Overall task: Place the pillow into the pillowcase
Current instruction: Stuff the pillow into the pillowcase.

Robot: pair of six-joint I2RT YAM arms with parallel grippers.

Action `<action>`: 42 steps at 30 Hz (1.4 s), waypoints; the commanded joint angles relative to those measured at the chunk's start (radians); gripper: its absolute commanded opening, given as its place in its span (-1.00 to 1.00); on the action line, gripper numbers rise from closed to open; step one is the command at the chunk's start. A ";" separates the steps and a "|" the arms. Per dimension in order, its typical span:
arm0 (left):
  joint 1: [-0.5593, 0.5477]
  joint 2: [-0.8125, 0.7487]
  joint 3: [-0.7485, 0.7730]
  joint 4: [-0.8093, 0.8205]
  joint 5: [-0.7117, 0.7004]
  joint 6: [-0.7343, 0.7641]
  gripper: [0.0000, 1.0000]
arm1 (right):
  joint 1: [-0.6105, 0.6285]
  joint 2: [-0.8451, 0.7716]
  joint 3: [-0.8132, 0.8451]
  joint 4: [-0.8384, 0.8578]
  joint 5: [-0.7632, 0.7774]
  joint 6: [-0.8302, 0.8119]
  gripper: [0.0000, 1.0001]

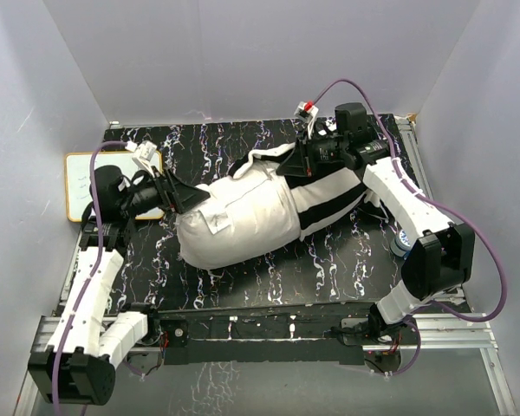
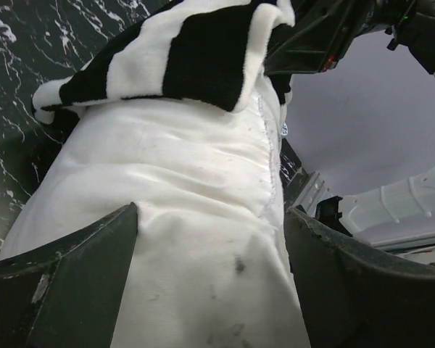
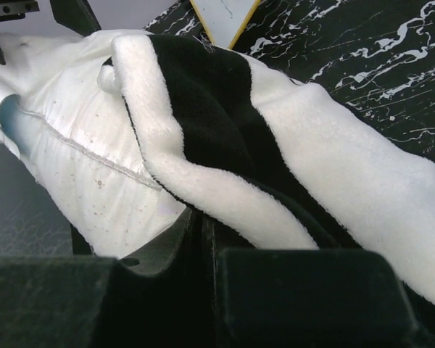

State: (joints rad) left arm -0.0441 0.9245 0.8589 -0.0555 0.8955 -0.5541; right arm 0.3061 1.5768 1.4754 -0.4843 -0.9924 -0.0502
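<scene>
While both arms reach in over the black marbled table (image 1: pixel 329 269), the top view shows the white pillow (image 1: pixel 238 221) lying across the middle of it. The pillow's right end sits inside the striped pillowcase (image 1: pixel 325 195) and its larger left part is bare. The left gripper (image 1: pixel 186 198) is at the pillow's bare left end. The right gripper (image 1: pixel 295 160) is at the far side of the pillow, on the pillowcase's open edge. A small whiteboard (image 1: pixel 78 186) lies at the table's left edge, apart from the pillow.

From the left wrist, the left gripper (image 2: pixel 210 210) is released. Its two dark fingers (image 2: pixel 72 283) stand spread wide, with the pillow (image 2: pixel 196 181) bulging up between them. Farther along, the pillowcase (image 2: pixel 188 58) drapes over the pillow's top, its black and white edge folded back. The table (image 2: pixel 22 87) shows on the left.

From the right wrist, the right gripper (image 3: pixel 203 232) is clenched on the pillowcase (image 3: pixel 326 167), with the thick fleecy hem running down into the closed jaws. The pillow (image 3: pixel 80 167) lies just left of that hem, its seam visible, tucked partly under the cloth. Beyond them are the table (image 3: pixel 377 43) and a corner of the whiteboard (image 3: pixel 221 14).
</scene>
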 commanded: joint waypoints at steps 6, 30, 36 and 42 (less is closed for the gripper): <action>-0.293 -0.011 0.078 -0.241 -0.327 0.374 0.80 | -0.001 -0.014 -0.031 0.130 -0.180 0.087 -0.52; -0.395 0.187 0.104 -0.337 -0.501 0.429 -1.00 | -0.012 -0.035 -0.070 0.081 -0.031 0.142 -0.16; -0.396 0.194 0.105 -0.313 -0.475 0.409 -1.00 | 0.043 0.012 -0.026 0.113 -0.090 0.195 -0.79; -0.396 0.190 0.109 -0.323 -0.472 0.411 -1.00 | 0.047 0.049 0.084 0.132 -0.163 0.258 -0.79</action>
State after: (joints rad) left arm -0.4355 1.0931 0.9844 -0.3176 0.4114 -0.1501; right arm 0.3290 1.6207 1.4631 -0.4023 -1.0618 0.1417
